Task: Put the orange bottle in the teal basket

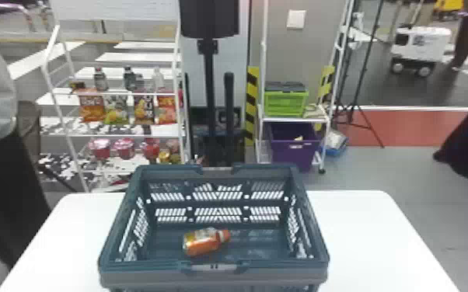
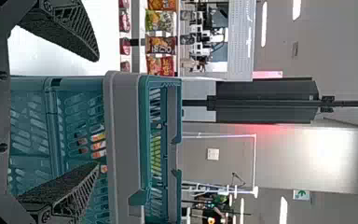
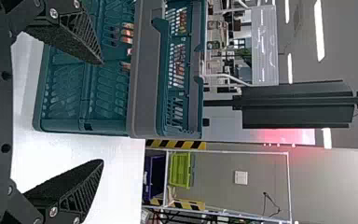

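From where I stand, the basket [image 1: 147, 277] sits squarely on the table [image 1: 369, 237], one long side towards the robot, so I'd guess it's placed there to give both arms an easy reach over its near wall. The orange bottle [image 1: 202, 241] is inside it, lying on its side on the basket's floor, about midway between the two ends. Its cap points towards the basket's right end and tips a little towards the far wall. There's plenty of floor for it to lie flat, and the walls rise all round, so it should stay in even if it rolls.

The left gripper [image 2: 98, 112] waits on the near side, by the basket's left end, its two fingers spread and released. The right gripper [image 3: 103, 112] is on the near side too, by the right end, its fingers likewise wide apart and gripping nothing. Neither is holding the basket steady; it stands on its own base, so I don't think it needs a hand.

Beyond the basket, the snack rack [image 1: 128, 136] is to the left, and the green crate [image 1: 285, 103] sits above the purple bin [image 1: 293, 149] to the right. To my eye the job looks done: all that seems left is keeping those spread fingers from knocking the basket's walls.
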Controlling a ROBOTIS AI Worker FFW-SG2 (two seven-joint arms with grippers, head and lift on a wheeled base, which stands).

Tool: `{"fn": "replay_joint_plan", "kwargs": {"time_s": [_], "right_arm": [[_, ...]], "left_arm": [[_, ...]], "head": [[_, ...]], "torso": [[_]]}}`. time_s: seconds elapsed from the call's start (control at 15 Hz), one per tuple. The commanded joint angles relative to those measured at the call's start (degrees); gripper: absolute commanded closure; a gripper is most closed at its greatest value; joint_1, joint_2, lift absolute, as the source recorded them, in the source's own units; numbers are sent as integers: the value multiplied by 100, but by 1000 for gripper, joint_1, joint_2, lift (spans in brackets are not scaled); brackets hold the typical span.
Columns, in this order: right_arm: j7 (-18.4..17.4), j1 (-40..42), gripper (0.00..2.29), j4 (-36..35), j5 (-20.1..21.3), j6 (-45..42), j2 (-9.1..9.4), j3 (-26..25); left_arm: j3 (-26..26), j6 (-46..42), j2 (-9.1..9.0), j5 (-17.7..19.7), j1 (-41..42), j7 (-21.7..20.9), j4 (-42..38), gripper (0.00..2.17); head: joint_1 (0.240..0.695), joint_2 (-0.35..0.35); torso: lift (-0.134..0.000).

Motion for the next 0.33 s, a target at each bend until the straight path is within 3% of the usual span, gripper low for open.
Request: {"fn": "replay_joint_plan", "kwargs": {"time_s": [0.0, 0.27], "right_arm": [[0, 22, 144, -15, 21, -16, 15, 0], [0, 31, 144, -41, 39, 2, 50, 0]], "left_arm": [[-43, -12, -24, 70, -9, 5, 5, 97], [-51, -12, -24, 79, -26, 5, -39, 97]], "head": [[499, 0], [499, 0]], "torso": [[0], [0]]}}
